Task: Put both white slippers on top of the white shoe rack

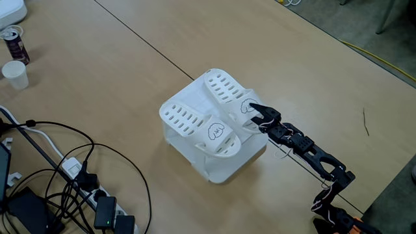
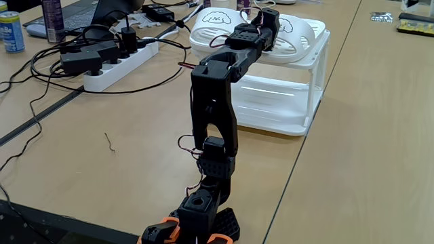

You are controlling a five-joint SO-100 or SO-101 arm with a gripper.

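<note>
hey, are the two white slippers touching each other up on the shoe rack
Not touching. In a fixed view from above, the left slipper and the right slipper lie side by side on the shoe rack, and their toe straps sit close together with a narrow gap near the tool.

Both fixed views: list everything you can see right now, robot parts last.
White rubber slide slippers: two, white, side by side atop the rack.
White plastic shoe rack: one, white, mid-table.
White power strip: one, white, among black cables.
White paper cup: one, white, table edge.
Drink can: one, dark red, beside the cup.
Blue can: one, blue, far table corner.
Black arm: one; fingers at a slipper, grip unclear.
</note>
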